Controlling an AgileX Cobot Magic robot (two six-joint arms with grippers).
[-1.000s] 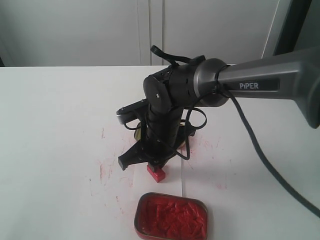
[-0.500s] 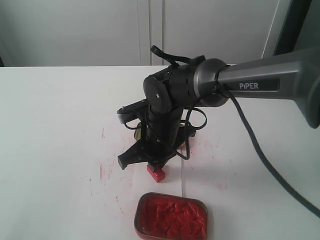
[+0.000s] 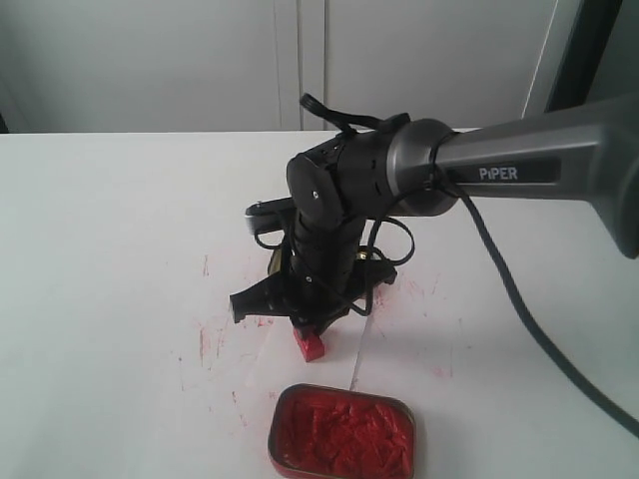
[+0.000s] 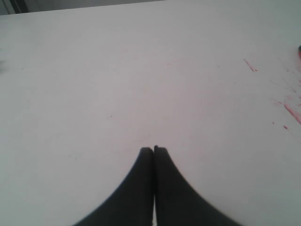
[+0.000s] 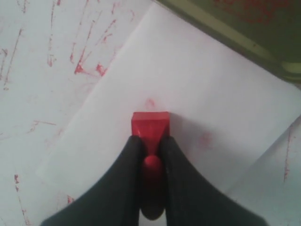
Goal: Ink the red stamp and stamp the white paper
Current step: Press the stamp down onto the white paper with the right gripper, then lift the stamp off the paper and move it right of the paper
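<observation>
My right gripper (image 3: 310, 334) points down over the table, shut on the red stamp (image 3: 310, 346) by its narrow handle. In the right wrist view the black fingers (image 5: 133, 150) clamp the handle, and the red stamp's (image 5: 149, 123) square base sits against the white paper (image 5: 197, 84). Faint red marks show on the slip beside the base. In the exterior view the white paper (image 3: 339, 361) shows only as faint edges under the gripper. My left gripper (image 4: 154, 149) is shut on nothing above bare tabletop, and it is not in the exterior view.
A gold-rimmed tin of lumpy red paste (image 3: 341, 432) lies just in front of the stamp, its rim (image 5: 225, 33) close to the paper's edge. A gold-rimmed object (image 3: 275, 264) is mostly hidden behind the right arm. Red smears (image 3: 212, 339) mark the white tabletop.
The right wrist has twisted a little, and its side bracket swung up and leftward. The stamp stays at about the same spot. The paper's visible edge now slants.
</observation>
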